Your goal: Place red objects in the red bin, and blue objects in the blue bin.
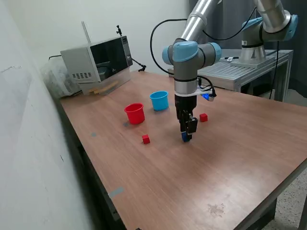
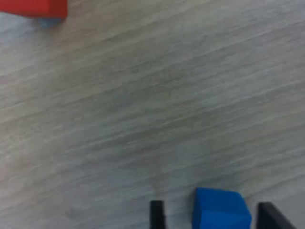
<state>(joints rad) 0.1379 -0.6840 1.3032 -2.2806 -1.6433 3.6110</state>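
My gripper (image 1: 186, 136) points straight down at the table with its tips at the surface, one on each side of a dark-blue cube (image 1: 184, 138). In the wrist view the blue cube (image 2: 221, 211) sits between the two fingers (image 2: 156, 213) with a gap showing on one side, and the gripper (image 2: 214, 214) is closing on it. One red cube (image 1: 146, 139) lies toward the exterior view's left. Another red cube (image 1: 203, 117) lies just behind the gripper. A red cube (image 2: 33, 7) shows in the wrist view. The red cup (image 1: 135, 113) and light-blue cup (image 1: 159, 100) stand upright behind. A second blue cube is not in view.
A microwave (image 1: 98, 62) stands at the table's back corner on the exterior view's left. A second robot base on a metal stand (image 1: 249, 67) is at the back right. A wall runs along the left edge of the wooden table (image 1: 225, 167).
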